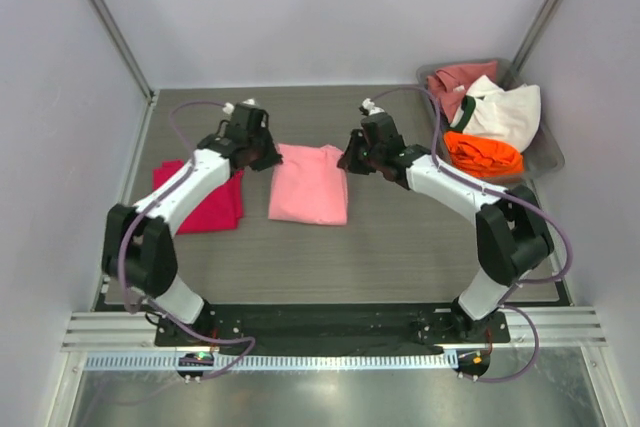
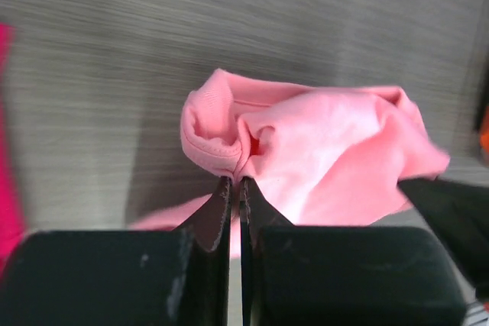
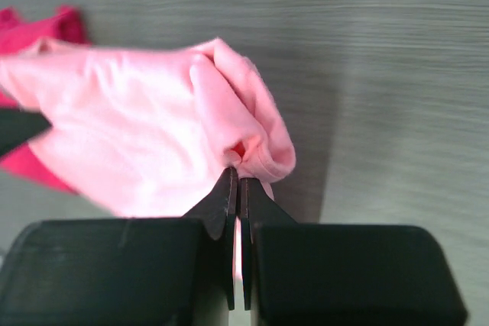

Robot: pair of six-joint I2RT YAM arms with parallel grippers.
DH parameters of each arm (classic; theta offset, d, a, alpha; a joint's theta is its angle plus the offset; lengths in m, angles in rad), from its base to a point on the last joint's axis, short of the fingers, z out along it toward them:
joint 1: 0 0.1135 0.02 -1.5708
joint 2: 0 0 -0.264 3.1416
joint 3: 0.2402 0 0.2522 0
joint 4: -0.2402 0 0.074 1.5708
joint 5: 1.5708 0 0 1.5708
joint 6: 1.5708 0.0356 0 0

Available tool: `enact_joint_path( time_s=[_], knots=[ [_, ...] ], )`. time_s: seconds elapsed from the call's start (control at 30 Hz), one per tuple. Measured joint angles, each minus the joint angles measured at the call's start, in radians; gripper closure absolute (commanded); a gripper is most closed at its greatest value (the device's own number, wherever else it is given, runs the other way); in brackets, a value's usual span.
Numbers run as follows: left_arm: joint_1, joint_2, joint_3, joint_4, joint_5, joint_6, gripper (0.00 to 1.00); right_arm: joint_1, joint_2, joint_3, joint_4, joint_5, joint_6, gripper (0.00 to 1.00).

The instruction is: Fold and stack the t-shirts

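A light pink t-shirt (image 1: 310, 185) is held up folded over the middle of the table. My left gripper (image 1: 268, 157) is shut on its far left corner, the cloth (image 2: 306, 150) bunched at the tips (image 2: 235, 181). At the far right corner my right gripper (image 1: 350, 160) is shut on the same shirt, pinching a fold of pink cloth (image 3: 153, 127) at its tips (image 3: 235, 172). A magenta-red t-shirt (image 1: 205, 197) lies folded to the left, partly under the left arm. In a grey bin (image 1: 545, 152) at the back right sit dusty rose (image 1: 455, 82), white (image 1: 505, 112) and orange (image 1: 483, 154) shirts.
Light walls close in the table on the left, back and right. The arm bases are bolted to a black plate (image 1: 330, 322) at the near edge. Bare grey tabletop (image 1: 400, 247) stretches in front of the pink shirt.
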Motion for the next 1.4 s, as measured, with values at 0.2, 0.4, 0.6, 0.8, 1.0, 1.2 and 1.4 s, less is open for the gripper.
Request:
enact_joint_path(
  time_s=[0.2, 0.4, 0.6, 0.8, 1.0, 1.2, 1.4],
  knots=[
    [0.154, -0.314, -0.097, -0.134, -0.018, 0.035, 1.0, 0.177, -0.067, 0.086, -0.041, 0.029, 0.019, 0.99],
    [0.283, -0.568, -0.119, -0.323, -0.057, 0.077, 1.0, 0.319, -0.029, 0.225, -0.075, 0.068, 0.045, 0.99],
    [0.562, -0.637, -0.111, -0.484, -0.072, 0.128, 1.0, 0.441, 0.079, 0.364, -0.076, 0.09, 0.07, 0.99],
    [0.817, -0.616, -0.111, -0.556, -0.045, 0.158, 1.0, 0.546, 0.235, 0.492, -0.068, 0.109, 0.089, 0.99],
    [0.919, -0.532, -0.092, -0.567, -0.036, 0.179, 1.0, 0.564, 0.389, 0.632, -0.072, 0.121, 0.111, 0.99],
    [0.925, -0.459, -0.053, -0.56, -0.021, 0.18, 1.0, 0.554, 0.485, 0.732, -0.088, 0.137, 0.109, 0.99],
    [0.925, -0.392, -0.022, -0.527, -0.014, 0.17, 1.0, 0.529, 0.564, 0.828, -0.091, 0.135, 0.093, 0.99]
  ],
)
